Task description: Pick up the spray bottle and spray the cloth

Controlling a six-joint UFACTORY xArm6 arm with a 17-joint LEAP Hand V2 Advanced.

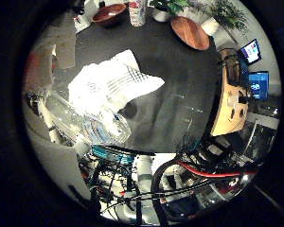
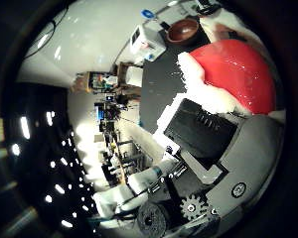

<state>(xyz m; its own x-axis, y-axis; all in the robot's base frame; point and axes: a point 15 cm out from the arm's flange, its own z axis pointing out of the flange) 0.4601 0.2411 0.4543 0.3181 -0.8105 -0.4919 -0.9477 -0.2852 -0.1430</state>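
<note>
Robot hand (image 2: 208,148) clamped on spray bottle (image 1: 92,120), above cloth (image 1: 111,82) on open dark table (image 1: 180,90)

Dark table (image 1: 180,80), white cloth (image 1: 111,82), wooden bowl (image 1: 109,14)

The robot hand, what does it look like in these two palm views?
The hand is built of white and black blocky parts: a flat black panel with small slots, white housings, and a small toothed gear beside a round black knurled wheel. A teal band shows on a white segment.
</note>
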